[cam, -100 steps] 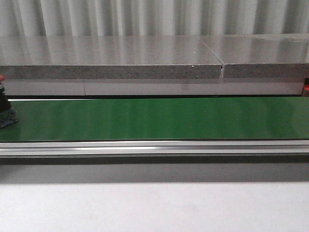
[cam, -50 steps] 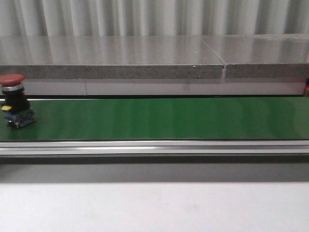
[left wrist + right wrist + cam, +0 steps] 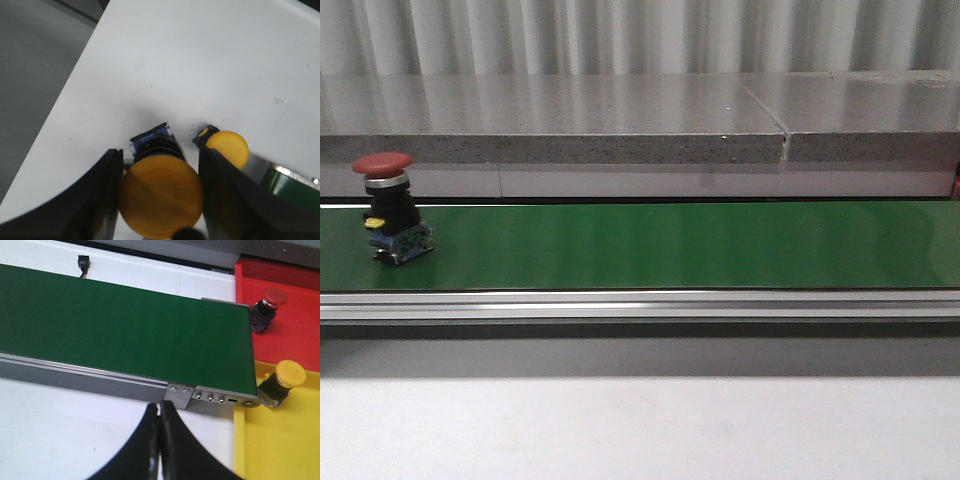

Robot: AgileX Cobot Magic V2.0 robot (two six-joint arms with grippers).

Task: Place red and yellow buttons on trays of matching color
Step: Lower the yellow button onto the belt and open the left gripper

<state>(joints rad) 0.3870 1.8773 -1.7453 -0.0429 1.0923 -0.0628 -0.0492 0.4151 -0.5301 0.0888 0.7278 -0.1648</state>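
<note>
Belt: we are seeing a green belt [image 3: 670,245] running across the front view, with a silver rail along its near edge.
Red button on belt: a red button [image 3: 390,208] is standing upright near the belt's left end, red cap up, blue base down.
Left tool: the left tool [image 3: 159,190] is pinching a yellow button [image 3: 160,195], one dark finger [image 3: 100,200] on each side of it, above the white counter [image 3: 200,60].
Second yellow button: another yellow button [image 3: 227,147] is lying just beside the held one on the counter.
Right tool: the right tool [image 3: 160,440] is hanging over the white counter with its fingers pressed together, gripping nothing.
Red tray: a red tray [image 3: 295,335] past the belt's end is holding a red button [image 3: 267,307], tilted.
Yellow tray: a yellow tray [image 3: 285,445] beside it is holding a yellow button [image 3: 282,385], tilted, next to the belt's corner.
Writing: we are reading no brand or label anywhere.
</note>
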